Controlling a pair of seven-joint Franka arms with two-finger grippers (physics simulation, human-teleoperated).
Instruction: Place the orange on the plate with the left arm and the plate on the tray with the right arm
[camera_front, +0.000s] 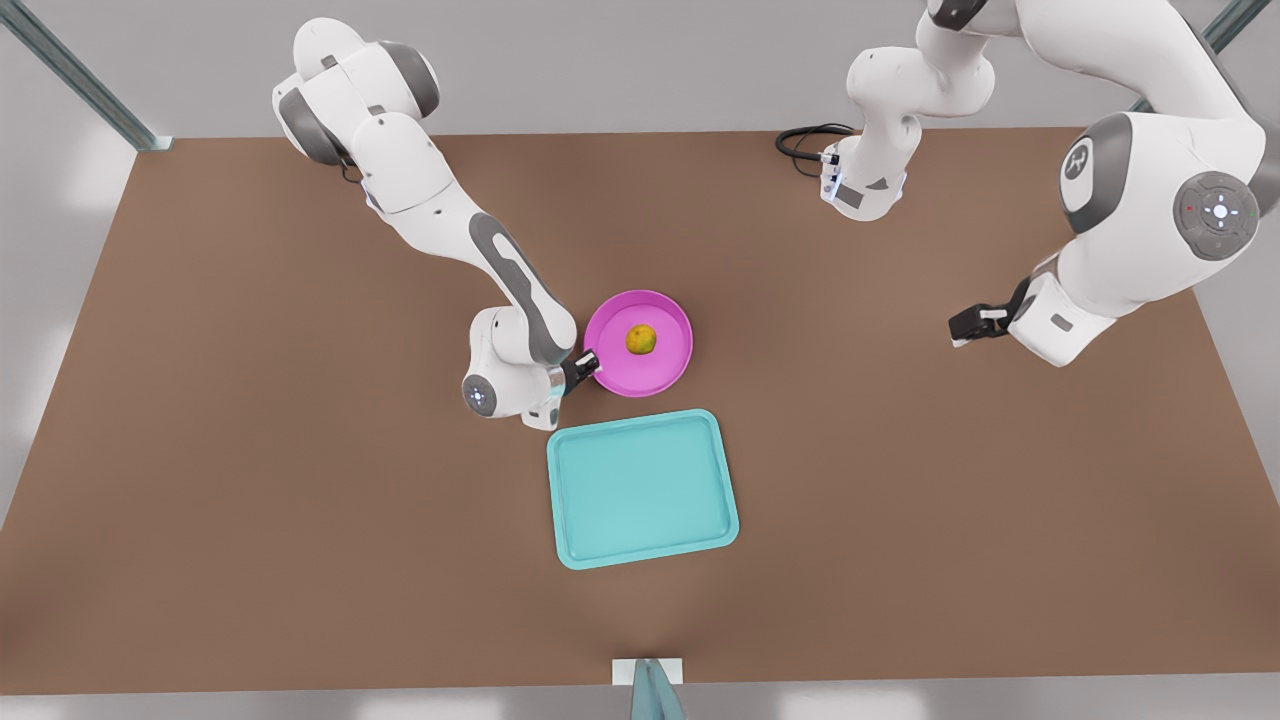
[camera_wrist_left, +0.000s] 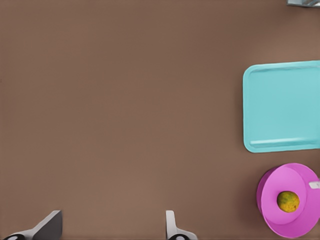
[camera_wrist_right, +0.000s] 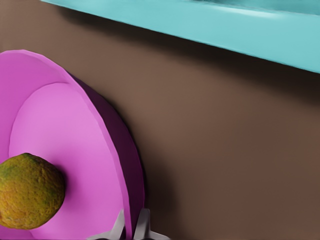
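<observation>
A: The room is plain grey, with metal frame struts at the far corners, and the brown worktop (camera_front: 250, 450) is a flat matte sheet filling most of the front view. Biggest thing on it is the tray (camera_front: 642, 489), teal, lying flat nearer the camera. Just beyond it, close but not touching, sits the pink plate (camera_front: 638, 342).

B: And the orange (camera_front: 641, 339)?

A: In the middle of the plate, loose. The right end effector (camera_front: 588, 364) pinches the plate's rim on the side toward the front view's left, its fingers (camera_wrist_right: 142, 223) closed thinly on either side of the edge.

B: What could go wrong?

A: My guess: with only one edge gripped, the plate may sag or swing when lifted, and the round fruit could roll off. The shallow rim gives little hold, so the pinch might also slip. The plate's low side could catch the tray's lip too.

B: The other arm?

A: The left end effector (camera_front: 965, 325) waits well off toward the front view's right, fingers (camera_wrist_left: 171, 223) spread wide, holding nothing.
</observation>
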